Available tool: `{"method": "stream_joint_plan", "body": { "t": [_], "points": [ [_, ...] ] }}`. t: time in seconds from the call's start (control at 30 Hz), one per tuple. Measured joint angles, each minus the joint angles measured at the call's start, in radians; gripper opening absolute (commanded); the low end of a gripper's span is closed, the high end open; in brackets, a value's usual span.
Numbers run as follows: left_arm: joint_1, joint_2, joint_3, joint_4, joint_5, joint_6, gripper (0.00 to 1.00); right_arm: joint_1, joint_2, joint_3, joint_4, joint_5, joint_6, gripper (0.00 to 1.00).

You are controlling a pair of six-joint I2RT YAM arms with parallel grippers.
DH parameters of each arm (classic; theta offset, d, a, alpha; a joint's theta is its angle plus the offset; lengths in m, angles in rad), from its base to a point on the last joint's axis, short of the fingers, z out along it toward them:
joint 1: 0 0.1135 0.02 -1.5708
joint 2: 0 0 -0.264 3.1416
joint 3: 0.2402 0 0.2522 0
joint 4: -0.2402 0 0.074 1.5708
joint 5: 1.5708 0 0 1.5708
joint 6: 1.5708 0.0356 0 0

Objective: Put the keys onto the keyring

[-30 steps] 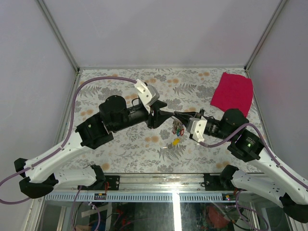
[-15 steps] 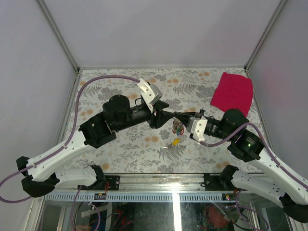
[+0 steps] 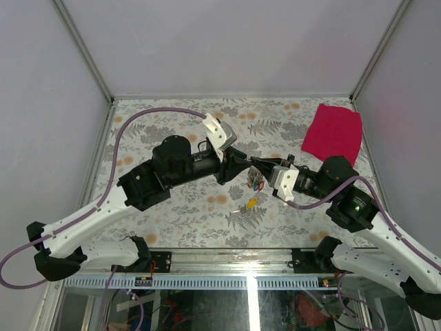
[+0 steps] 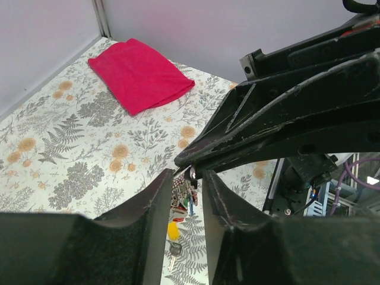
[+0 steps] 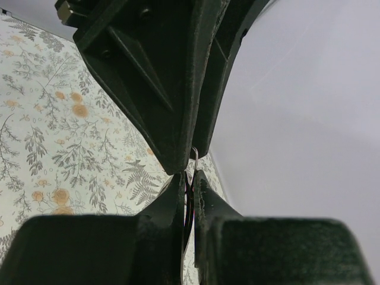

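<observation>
Meeting tip to tip above the middle of the counter (image 3: pixel 172 207), both arms are raised off its surface. Jaws of the right tool (image 3: pixel 260 165) are closed on the keyring (image 5: pixel 195 155), whose thin wire shows at the tips; a bunch of keys (image 3: pixel 256 182) hangs beneath. Jaws of the left tool (image 4: pixel 187 181) stand narrowly parted just at the right tool's tip; contact with the ring cannot be confirmed. One yellow-headed key (image 3: pixel 252 203) lies on the counter below. A red cloth (image 3: pixel 333 133) lies at the far right corner.
</observation>
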Motion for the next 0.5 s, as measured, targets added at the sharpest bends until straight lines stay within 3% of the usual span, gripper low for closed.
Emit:
{"method": "stream_joint_plan", "body": {
  "t": [0.1, 0.2, 0.5],
  "points": [
    [0.0, 0.006, 0.001, 0.0, 0.007, 0.0, 0.01, 0.0, 0.0, 0.0, 0.002, 0.008, 0.001, 0.0],
    [0.0, 0.01, 0.005, -0.005, 0.012, -0.002, 0.0, 0.0, 0.0, 0.0, 0.001, 0.016, 0.001, 0.0],
    [0.0, 0.014, 0.017, -0.01, 0.012, -0.001, 0.0, 0.0, -0.001, 0.0, 0.005, 0.024, -0.019, 0.25]
  ]
}}
